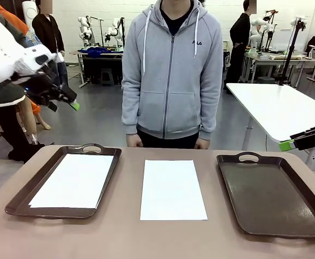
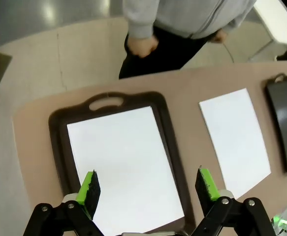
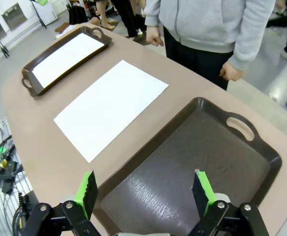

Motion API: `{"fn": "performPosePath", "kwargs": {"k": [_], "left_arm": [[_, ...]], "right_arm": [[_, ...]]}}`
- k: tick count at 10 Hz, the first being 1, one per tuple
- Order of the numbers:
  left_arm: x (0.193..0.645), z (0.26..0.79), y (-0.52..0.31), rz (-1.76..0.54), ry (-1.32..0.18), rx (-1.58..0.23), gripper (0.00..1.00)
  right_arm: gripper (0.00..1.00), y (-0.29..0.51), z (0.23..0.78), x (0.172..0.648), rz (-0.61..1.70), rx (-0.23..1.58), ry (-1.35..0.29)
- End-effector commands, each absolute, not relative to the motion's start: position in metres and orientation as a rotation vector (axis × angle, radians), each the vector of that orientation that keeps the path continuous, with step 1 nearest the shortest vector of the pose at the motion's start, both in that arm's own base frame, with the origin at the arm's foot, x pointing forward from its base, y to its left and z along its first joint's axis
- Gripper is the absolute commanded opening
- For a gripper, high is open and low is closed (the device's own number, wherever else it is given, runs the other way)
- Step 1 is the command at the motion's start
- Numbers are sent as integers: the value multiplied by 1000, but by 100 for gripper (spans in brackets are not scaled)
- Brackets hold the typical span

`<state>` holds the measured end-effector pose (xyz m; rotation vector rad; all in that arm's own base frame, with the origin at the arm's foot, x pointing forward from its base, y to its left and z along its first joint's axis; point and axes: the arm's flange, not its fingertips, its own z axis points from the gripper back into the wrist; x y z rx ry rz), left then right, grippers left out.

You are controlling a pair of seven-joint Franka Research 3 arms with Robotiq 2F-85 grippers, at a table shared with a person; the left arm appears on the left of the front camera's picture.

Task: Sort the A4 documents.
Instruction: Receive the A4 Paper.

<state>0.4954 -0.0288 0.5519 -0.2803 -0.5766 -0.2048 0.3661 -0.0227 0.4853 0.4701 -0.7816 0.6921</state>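
Brown left tray (image 1: 17, 202) carries one white sheet (image 1: 73, 181), flat inside its rim. Your left gripper (image 2: 148, 187) hangs above it, fingers spread, holding nothing. A second sheet (image 1: 173, 189) lies bare on the table (image 1: 130, 237) between the trays, every edge free, probably the one waiting to be sorted. The right tray (image 1: 270, 199) is empty, with the right gripper (image 3: 145, 189) over it, fingers apart. You have open strips beside the middle sheet, and the person's hands (image 1: 134, 141) are at the far edge.

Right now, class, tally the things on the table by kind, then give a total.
Sheets: 2 (tray sheet, middle sheet)
Trays: 2 (left tray, right tray)
Total: 4
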Motion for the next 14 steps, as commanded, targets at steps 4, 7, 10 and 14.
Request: {"fn": "performPosePath", "kwargs": {"k": [4,7,10,14], "left_arm": [[406,548,32,-790,-741,-519,100],[398,554,29,-798,-803,-467,100],[407,554,30,-802,-793,-495,100],[405,553,28,-770,-773,-510,100]], "right_arm": [[100,-23,482,370,699,496,-802],[100,-23,482,370,699,496,-802],[100,-23,482,370,699,496,-802],[100,-23,482,370,699,496,-802]]}}
